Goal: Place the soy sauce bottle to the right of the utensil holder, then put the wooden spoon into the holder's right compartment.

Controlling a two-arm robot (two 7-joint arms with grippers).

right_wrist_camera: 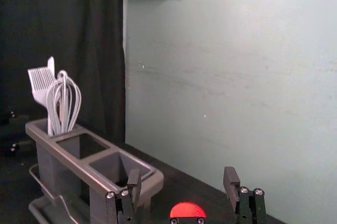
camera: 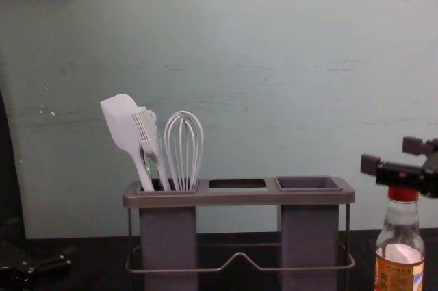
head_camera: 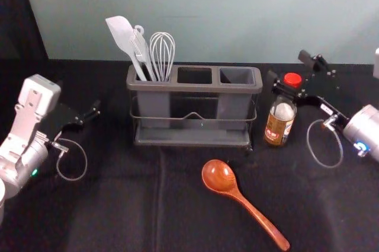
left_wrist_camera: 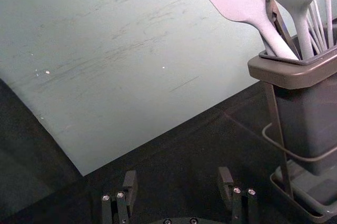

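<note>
A pale grey-green wall (camera: 239,51) rises at 12 o'clock, behind the dark-covered desk (head_camera: 112,204); on the desk, a little toward 12 o'clock from the middle, stands the grey utensil holder (head_camera: 194,88), its three compartments running in a row from 9 to 3 o'clock; the right gripper (head_camera: 289,68) reaches in from 3 o'clock and is up at the top of the soy sauce bottle, its jaws spread with the red cap (right_wrist_camera: 188,210) in the gap between them, though whether either one touches it I cannot tell; the left gripper (head_camera: 86,115) is out at 9 o'clock from the holder, apart from it, its jaws spread too, with nothing between them; the soy sauce bottle (head_camera: 279,123) stands upright on the desk just beside the holder, at about 3 o'clock from it; the wooden spoon (head_camera: 237,195) lies on the desk at 5 o'clock from the holder, bowl toward 11 o'clock and handle slanting toward 5; the holder's 9 o'clock compartment carries a pale spatula (camera: 123,123) leaning toward 10 o'clock, a whisk (camera: 183,147) at its 3 o'clock side, and a small brush (camera: 148,133) between those two.
</note>
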